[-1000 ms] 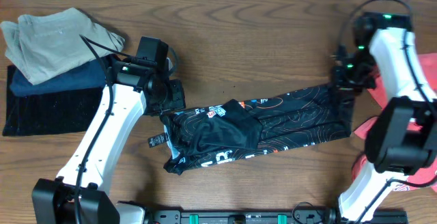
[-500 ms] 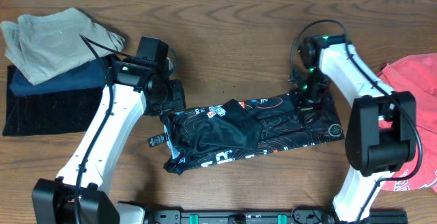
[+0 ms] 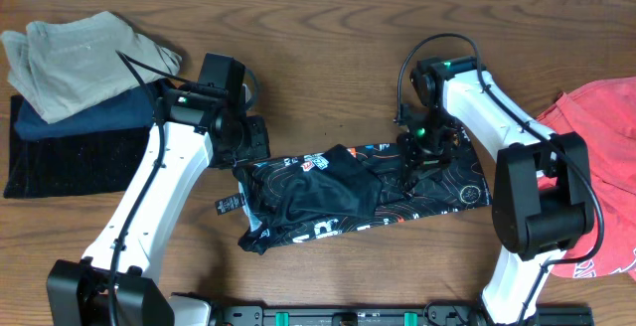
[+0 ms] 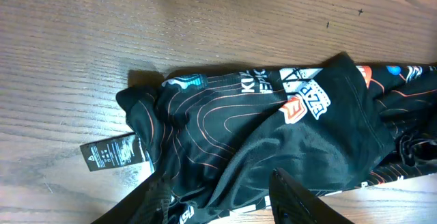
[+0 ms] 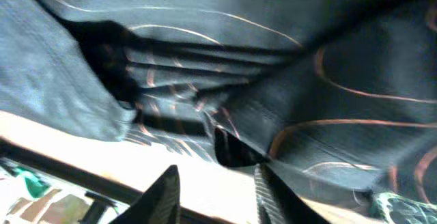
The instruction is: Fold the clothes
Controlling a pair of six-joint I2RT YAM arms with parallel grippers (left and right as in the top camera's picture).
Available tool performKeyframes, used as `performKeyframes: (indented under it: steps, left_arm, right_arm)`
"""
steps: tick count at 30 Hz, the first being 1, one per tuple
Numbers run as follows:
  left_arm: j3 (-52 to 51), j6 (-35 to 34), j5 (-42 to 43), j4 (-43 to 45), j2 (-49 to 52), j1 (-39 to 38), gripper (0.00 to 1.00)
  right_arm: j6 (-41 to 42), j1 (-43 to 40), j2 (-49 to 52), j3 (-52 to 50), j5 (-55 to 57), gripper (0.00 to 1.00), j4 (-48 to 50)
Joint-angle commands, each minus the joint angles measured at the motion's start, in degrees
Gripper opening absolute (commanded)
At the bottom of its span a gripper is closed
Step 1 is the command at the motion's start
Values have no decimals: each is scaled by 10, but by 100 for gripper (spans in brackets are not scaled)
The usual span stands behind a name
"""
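The black jersey with orange contour lines lies crumpled lengthwise at the table's middle. Its white lettering and sponsor marks face up. My left gripper hovers over the jersey's left end. In the left wrist view it is open, with black cloth under and between the fingers. My right gripper is low over the jersey's right half. In the right wrist view its fingers stand apart with a bright gap, and the cloth lies close against the right finger.
A pile of folded beige, navy and black ribbed garments sits at the far left. A coral-red garment lies at the right edge. The jersey's label sticks out at its left.
My right gripper has moved left from the jersey's right end to over its right half. The jersey's right end has been drawn in and is shorter. The left arm has not moved.
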Motion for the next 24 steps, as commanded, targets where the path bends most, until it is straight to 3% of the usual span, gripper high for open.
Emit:
performKeyframes:
  steps: [1, 2, 4, 9, 16, 21, 24]
  left_arm:
    - [5, -3, -7, -3, -1, 3, 49]
    - [5, -3, -7, -3, -1, 3, 49]
    - [5, -3, -7, -3, -1, 3, 49]
    - [5, -3, -7, -3, -1, 3, 49]
    - [5, -3, -8, 0, -1, 3, 49]
    - [5, -3, -7, -1, -1, 3, 49]
    - [5, -3, -7, -1, -1, 3, 49]
  right_arm:
    - [-25, 13, -2, 0, -60, 33, -5]
    - [-29, 13, -3, 0, -58, 25, -8]
    - [-28, 9, -3, 1, -48, 19, -12]
    - [84, -17, -10, 2, 98, 22, -14]
    - [121, -35, -11, 2, 148, 26, 0]
    - [124, -34, -11, -7, 148, 41, 30]
    - [126, -34, -10, -23, 148, 44, 54]
